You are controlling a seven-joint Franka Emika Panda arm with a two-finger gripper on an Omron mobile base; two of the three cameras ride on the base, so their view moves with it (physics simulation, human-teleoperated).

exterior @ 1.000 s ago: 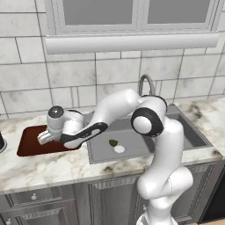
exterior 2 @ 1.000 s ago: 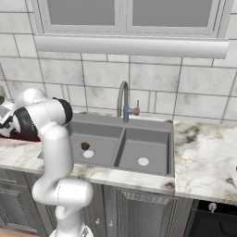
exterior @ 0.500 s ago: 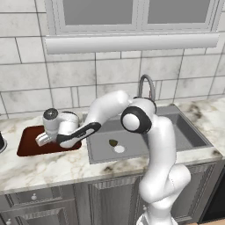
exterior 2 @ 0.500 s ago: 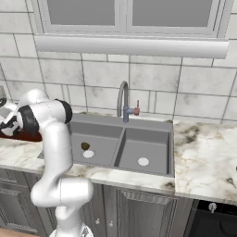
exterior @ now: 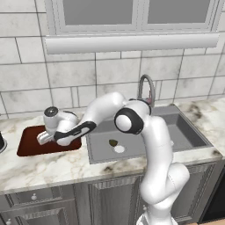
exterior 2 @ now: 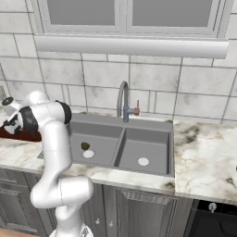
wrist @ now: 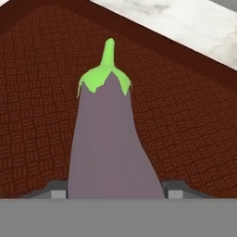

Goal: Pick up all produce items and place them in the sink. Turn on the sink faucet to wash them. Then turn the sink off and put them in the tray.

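Listing our holdings from largest to smallest: first the sink (exterior: 186, 132), grey and double-basined, with its faucet (exterior 2: 123, 102) at the back rim. Next the tray (exterior: 28, 139), reddish-brown, on the counter just left of the sink; our gripper (exterior: 44, 137) hangs over it. Then the eggplant (wrist: 107, 143), purple with a green cap in the hand view, caught between our fingers at its thick end; its long axis runs straight out from the hand, stem pointing away over the tray floor. Fingers stand apart, pressed to the eggplant's sides. Last, the small olive-brown item (exterior: 113, 142) lies in the near basin, touching nothing but the floor beside the drain (exterior: 119, 149). We judge that lifting the eggplant off the tray to take it to the sink comes next.
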